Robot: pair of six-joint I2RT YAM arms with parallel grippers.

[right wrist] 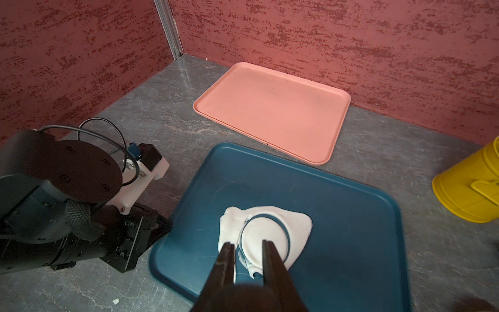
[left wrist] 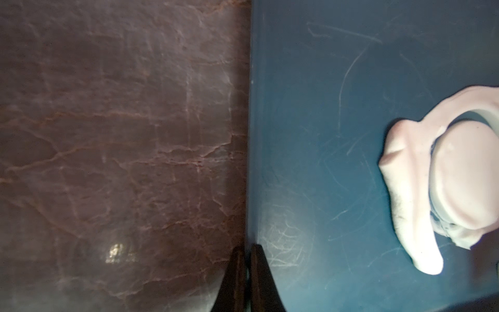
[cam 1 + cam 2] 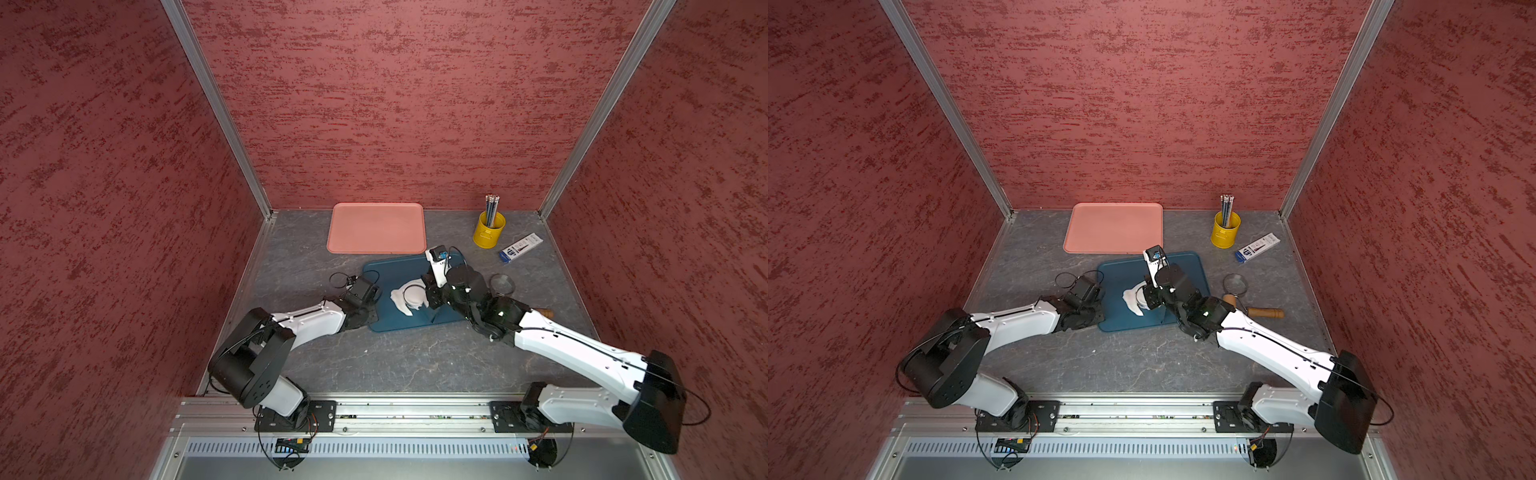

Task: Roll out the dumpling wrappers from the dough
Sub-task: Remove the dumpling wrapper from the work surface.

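Note:
The dough lies flat and white on the blue tray. A round dumpling wrapper is cut out of it, with a thin ring of tray showing round it. In the left wrist view the wrapper sits raised above the dough, with shadow under one side. My right gripper has its jaws narrowly apart well above the tray. My left gripper is shut and empty, its tips at the tray's left rim.
A pink tray lies behind the blue one. At the back right stand a yellow cup of pencils and a small box. A round metal ring and a wooden rolling pin lie right of the blue tray.

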